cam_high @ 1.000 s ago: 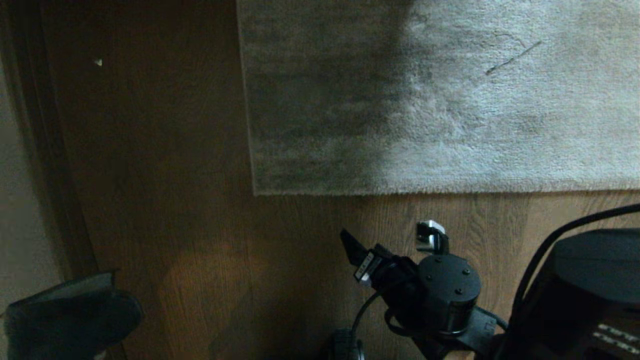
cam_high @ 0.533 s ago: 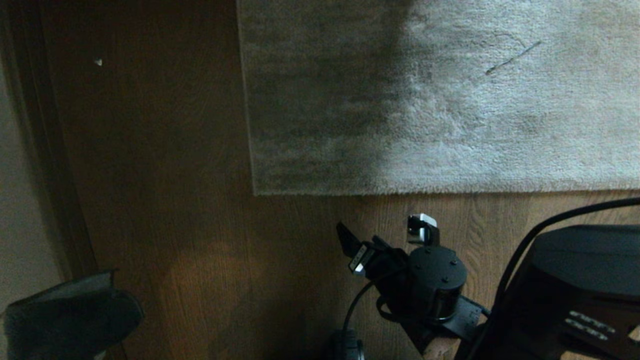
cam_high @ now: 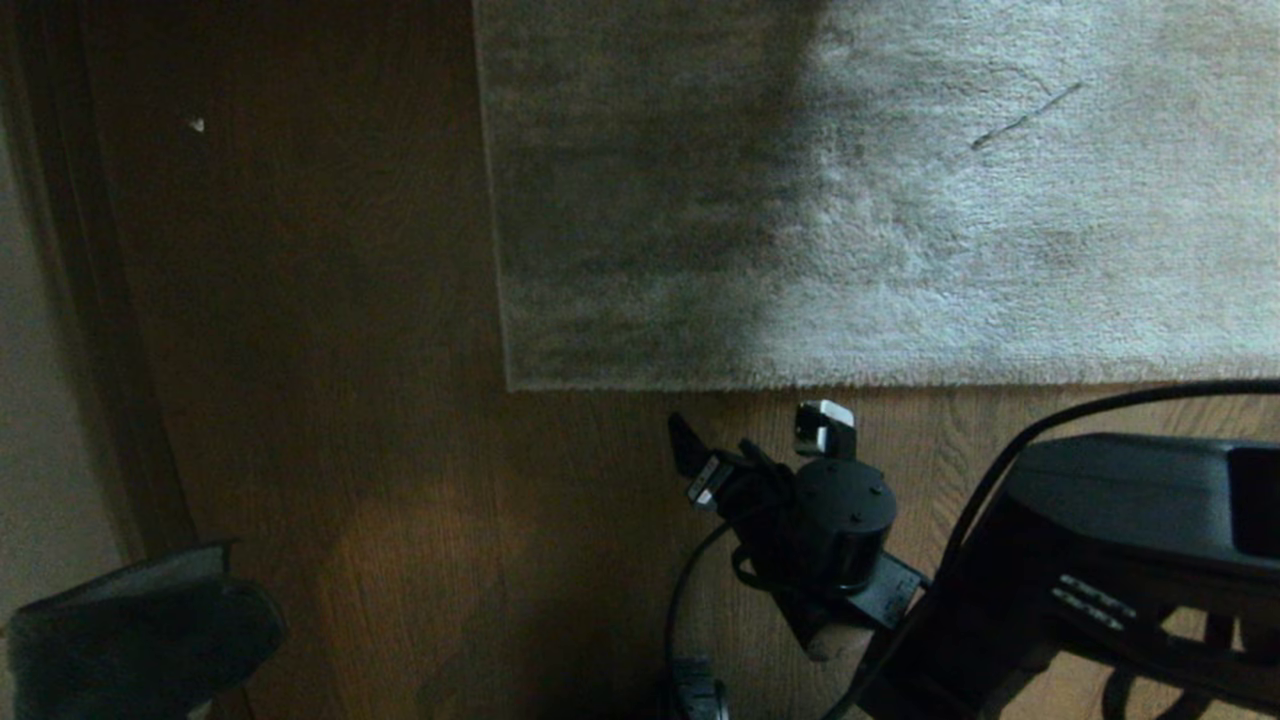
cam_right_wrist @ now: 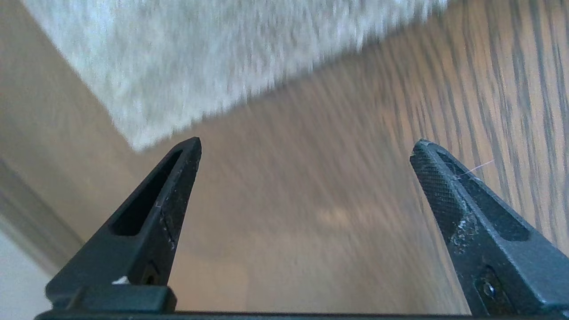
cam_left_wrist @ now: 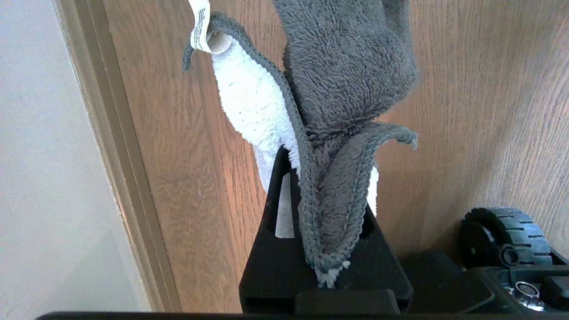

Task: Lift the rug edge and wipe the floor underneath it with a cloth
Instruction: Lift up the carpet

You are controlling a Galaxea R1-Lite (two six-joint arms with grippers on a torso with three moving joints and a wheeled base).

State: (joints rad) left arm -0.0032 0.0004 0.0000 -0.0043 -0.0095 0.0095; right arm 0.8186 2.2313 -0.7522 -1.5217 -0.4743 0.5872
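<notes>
Left gripper [cam_left_wrist: 324,231]: you see it clamped on the cloth [cam_left_wrist: 346,89], a soft, light, floppy rag that hangs past the fingertips over the floor [cam_left_wrist: 466,111].
Rug edge [cam_high: 900,380]: it lies flat just ahead of your right gripper, apart from both tips.
Right gripper [cam_high: 755,445]: its jaws stand wide and empty above bare planks.
Handling: judge the rug limp yet heavy overall; pinch its border near the corner [cam_high: 512,385], pile above, backing below.
</notes>
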